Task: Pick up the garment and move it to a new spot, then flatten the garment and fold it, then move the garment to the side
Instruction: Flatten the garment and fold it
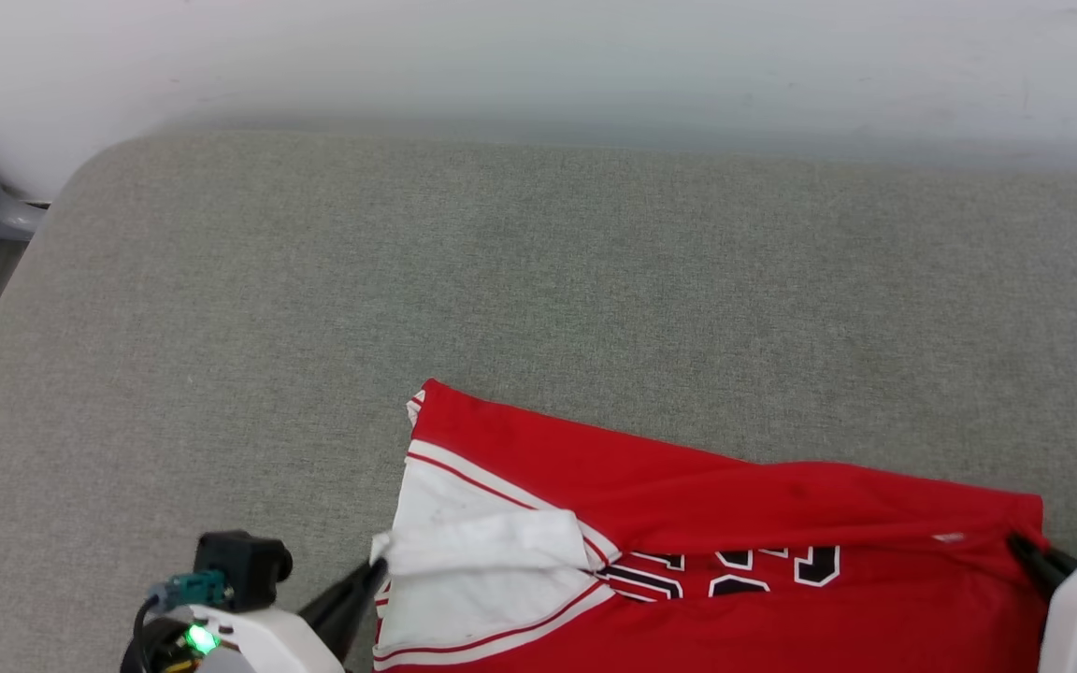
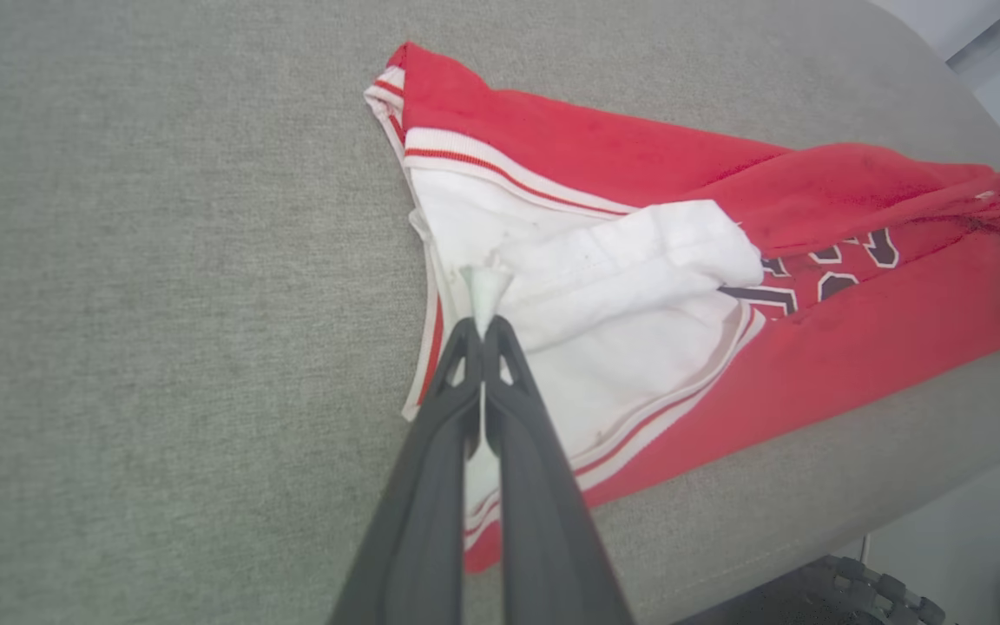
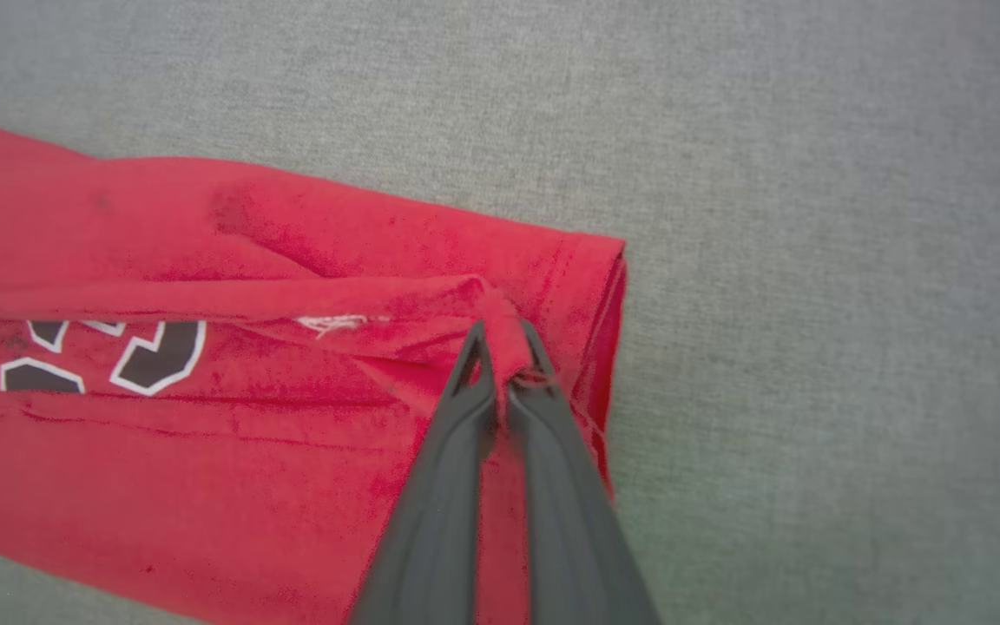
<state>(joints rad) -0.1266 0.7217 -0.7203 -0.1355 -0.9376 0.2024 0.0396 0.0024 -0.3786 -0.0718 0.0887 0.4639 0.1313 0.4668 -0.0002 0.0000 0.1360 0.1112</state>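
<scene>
You have a big grey soft table (image 1: 538, 280) in front of you, with a pale wall (image 1: 538, 56) behind it. The garment (image 1: 735, 486) lies on the table at the near edge, a bit towards your right side. It is red, and a long red fold runs across it from one end to the other.

At its left end is the white sleeve (image 2: 621, 286), with red and white stripes along its edge. Part of the sleeve is flipped over on itself.

Your left gripper (image 2: 483, 325) has its two dark fingers pressed together on a little corner of that white sleeve. Your right gripper (image 3: 500, 334) is pinching a small bunch of red cloth near the hem at the right end.

Black letters (image 1: 735, 570) with white edges peek out under the red fold.
</scene>
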